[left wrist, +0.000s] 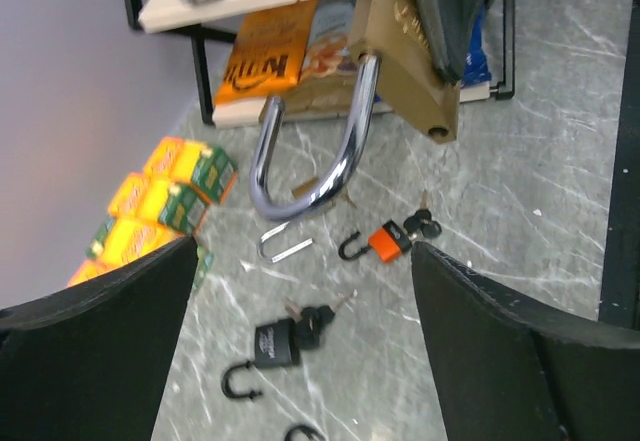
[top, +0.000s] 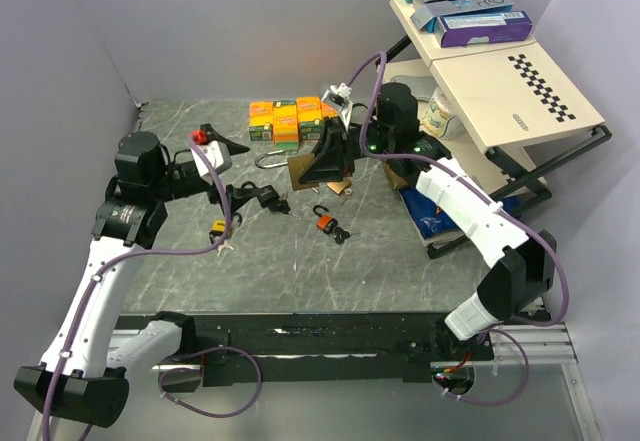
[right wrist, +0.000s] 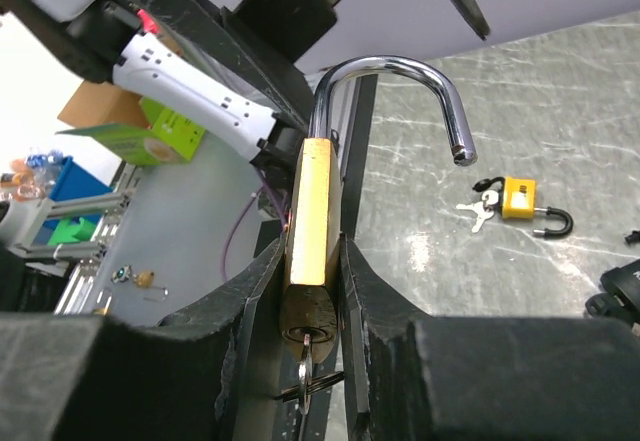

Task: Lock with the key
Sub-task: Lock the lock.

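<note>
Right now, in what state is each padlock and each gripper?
brass padlock: shackle open, key in its keyhole
orange padlock: shackle open
black padlock: shackle open
left gripper: open, empty
right gripper: shut on the brass padlock

Your left arm [top: 95, 296] and right arm [top: 470, 216] wear white shells between black joints [top: 138, 156]. A purple cable [top: 170, 249] loops along each. Your left end effector [top: 238, 171] has broad black fingers [left wrist: 510, 351] and a red knob [top: 198, 137]; a green light [top: 372, 145] glows on the right wrist.
</note>
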